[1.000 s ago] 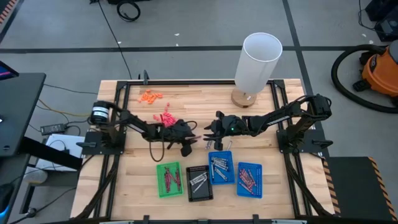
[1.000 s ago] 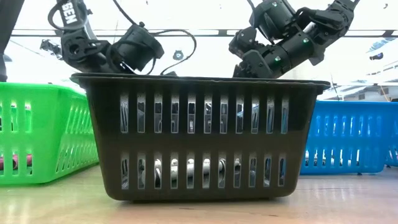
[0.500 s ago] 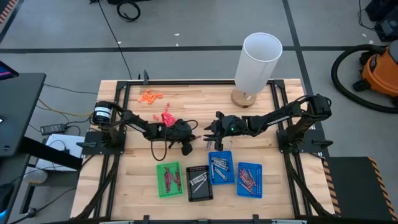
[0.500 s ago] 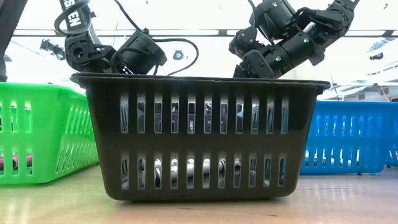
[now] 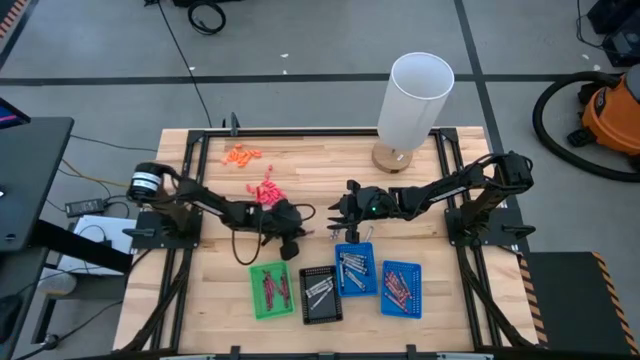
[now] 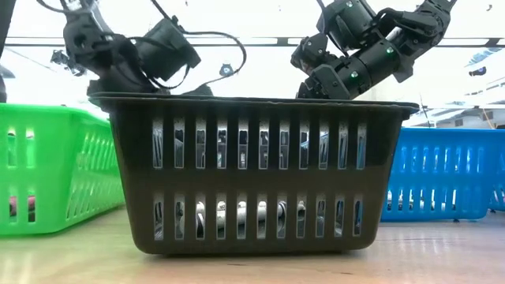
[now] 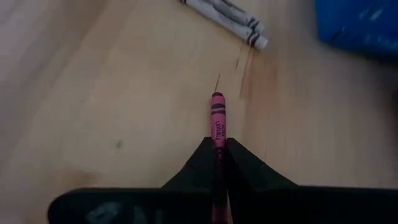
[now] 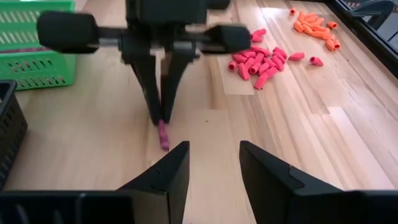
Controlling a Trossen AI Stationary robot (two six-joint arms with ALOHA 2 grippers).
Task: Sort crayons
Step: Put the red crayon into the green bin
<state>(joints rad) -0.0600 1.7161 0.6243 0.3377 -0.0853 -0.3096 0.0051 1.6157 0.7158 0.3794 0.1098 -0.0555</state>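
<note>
My left gripper (image 5: 291,236) is shut on a dark maroon crayon (image 7: 217,117) near the table's middle, just beyond the green tray (image 5: 271,288). The right wrist view shows that gripper (image 8: 161,115) pointing down, with the crayon's end (image 8: 163,134) below its fingertips. My right gripper (image 5: 335,212) hovers open to the right of it, facing it, with nothing between its fingers (image 8: 214,168). Grey crayons (image 7: 227,14) lie on the wood ahead of the left gripper. Sorted crayons lie in the trays. My left gripper pinches the maroon crayon between its two fingers, which lie along the crayon's sides (image 7: 217,144). The fingers slant down from the table's left. The crayon's front part sticks out past the fingertips toward the wood; I cannot tell whether it touches the table.
A black tray (image 5: 320,293) and two blue trays (image 5: 356,270) (image 5: 401,288) stand in a row along the near side. A white cylinder (image 5: 415,100) stands at the far right. Orange bits (image 5: 243,155) and pink-red bits (image 5: 268,190) lie at the far left.
My left gripper has shut on the maroon crayon. Its hand has drawn back a little toward the table's left and near side, and its wrist has tipped.
</note>
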